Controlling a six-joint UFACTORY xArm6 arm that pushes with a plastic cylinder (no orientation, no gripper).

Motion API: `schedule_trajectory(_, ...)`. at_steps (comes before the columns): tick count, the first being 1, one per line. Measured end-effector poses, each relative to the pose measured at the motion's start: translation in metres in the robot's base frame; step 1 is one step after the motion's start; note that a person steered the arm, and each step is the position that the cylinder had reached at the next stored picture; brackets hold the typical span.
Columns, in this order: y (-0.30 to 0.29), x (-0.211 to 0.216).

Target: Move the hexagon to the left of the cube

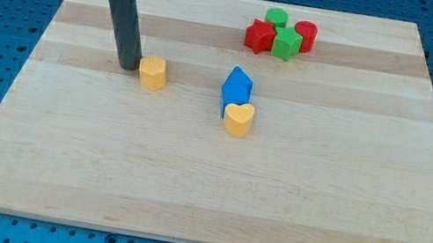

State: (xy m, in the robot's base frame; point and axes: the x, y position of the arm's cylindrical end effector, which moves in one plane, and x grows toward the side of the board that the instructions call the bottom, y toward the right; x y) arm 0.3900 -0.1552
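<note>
My tip [129, 66] is resting on the wooden board [185, 196]; it is a plain rod end with no fingers to spread or press, so it is pinching nothing. Just to the view's right of the tip, touching it or nearly so, the yellow hexagon [153, 72] is sitting. Further to the view's right of the tip, the blue cube [237, 87] is standing, with a yellow heart [238, 119] pressing against its lower side.

I am judging that the pushing step is under way, with the tip lining up behind the hexagon on its far side from the cube. The hexagon is already lying on the cube's left, but apart from it. The next move is calling for a steady push toward the view's right, stopping short of the cube.

Well beyond, toward the view's top right of the tip, a cluster is sitting: a red star [258, 36], a green star [286, 43], a green cylinder [276, 18] and a red cylinder [305, 35].

Counting: two yellow blocks, two blue, two red, two green.
</note>
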Motion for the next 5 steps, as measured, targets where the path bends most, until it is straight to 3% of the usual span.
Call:
schedule_trajectory(3,0.085,0.008)
schedule_trajectory(5,0.110,0.008)
